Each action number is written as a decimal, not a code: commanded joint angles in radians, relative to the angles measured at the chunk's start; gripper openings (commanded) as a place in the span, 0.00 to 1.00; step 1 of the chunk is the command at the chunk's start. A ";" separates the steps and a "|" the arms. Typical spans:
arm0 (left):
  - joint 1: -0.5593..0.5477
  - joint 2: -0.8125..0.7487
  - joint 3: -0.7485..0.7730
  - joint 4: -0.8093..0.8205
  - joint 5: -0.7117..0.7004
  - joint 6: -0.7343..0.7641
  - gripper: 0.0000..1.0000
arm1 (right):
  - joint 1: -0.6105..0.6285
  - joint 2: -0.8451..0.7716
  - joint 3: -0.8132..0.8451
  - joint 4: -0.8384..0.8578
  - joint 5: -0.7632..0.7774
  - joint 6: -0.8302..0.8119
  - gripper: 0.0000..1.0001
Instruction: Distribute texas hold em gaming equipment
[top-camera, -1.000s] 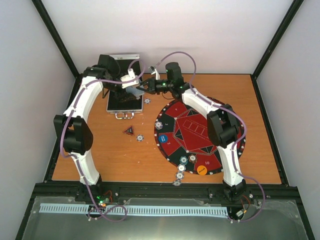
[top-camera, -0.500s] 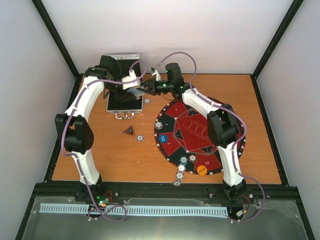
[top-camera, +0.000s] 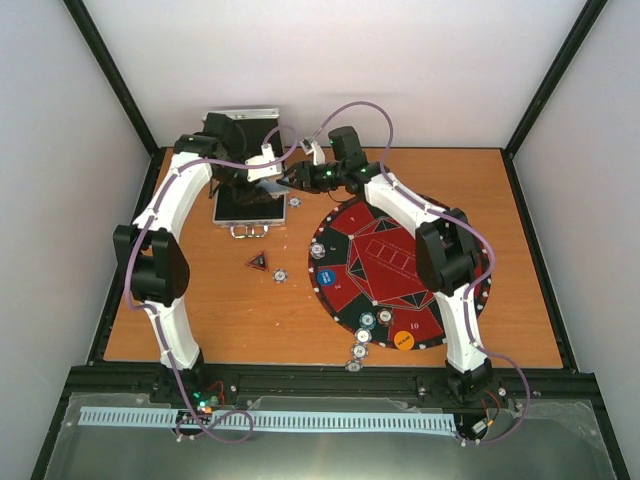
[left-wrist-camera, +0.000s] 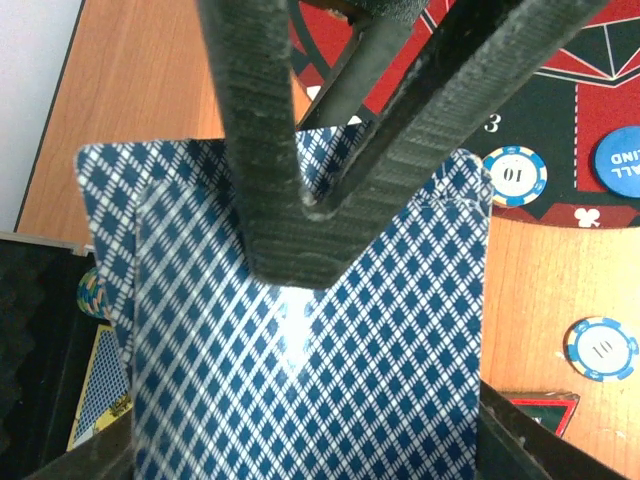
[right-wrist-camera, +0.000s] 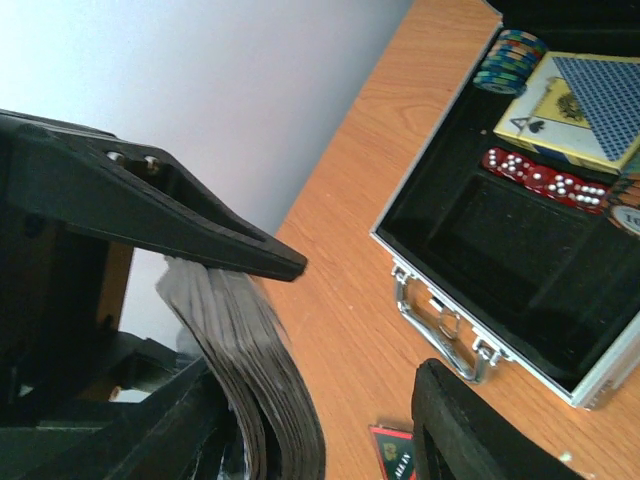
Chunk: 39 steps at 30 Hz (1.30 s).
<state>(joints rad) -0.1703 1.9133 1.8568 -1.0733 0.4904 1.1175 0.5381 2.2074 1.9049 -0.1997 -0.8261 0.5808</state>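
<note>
My left gripper (top-camera: 268, 172) is shut on a deck of blue-diamond-backed playing cards (left-wrist-camera: 300, 360) and holds it above the right side of the open case (top-camera: 245, 205). My right gripper (top-camera: 291, 180) is open and meets it there. Its fingers (left-wrist-camera: 265, 150) lie over the top card, and the deck's edge (right-wrist-camera: 250, 380) sits beside its left finger. Spotted-rim poker chips (top-camera: 376, 318) lie on the round red and black mat (top-camera: 385, 265), with more chips (top-camera: 282, 273) on the table. A blue disc (top-camera: 326, 279) and an orange disc (top-camera: 403, 339) rest on the mat.
The case (right-wrist-camera: 470, 250) holds a chip stack (right-wrist-camera: 510, 60), a card box (right-wrist-camera: 575, 105) and red dice (right-wrist-camera: 540, 178). Its lid (top-camera: 245, 120) stands up at the back. A black triangular piece (top-camera: 258, 261) lies on the table. Two chips (top-camera: 357, 358) sit near the front edge.
Both grippers have shifted slightly down, staying together over the case. The left elbow has moved a little to the right. Nothing on the table has moved.
</note>
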 joint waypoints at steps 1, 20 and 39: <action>-0.005 0.008 0.042 -0.017 -0.001 0.021 0.49 | -0.003 -0.032 0.038 -0.114 0.089 -0.109 0.51; -0.005 0.015 0.026 -0.009 -0.024 0.018 0.49 | -0.010 -0.058 0.078 -0.168 0.051 -0.192 0.52; -0.005 0.029 0.037 -0.012 -0.019 0.015 0.49 | 0.019 -0.028 0.133 -0.172 0.081 -0.234 0.50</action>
<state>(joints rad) -0.1707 1.9293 1.8568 -1.0767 0.4450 1.1172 0.5392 2.1906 1.9911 -0.3855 -0.7406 0.3607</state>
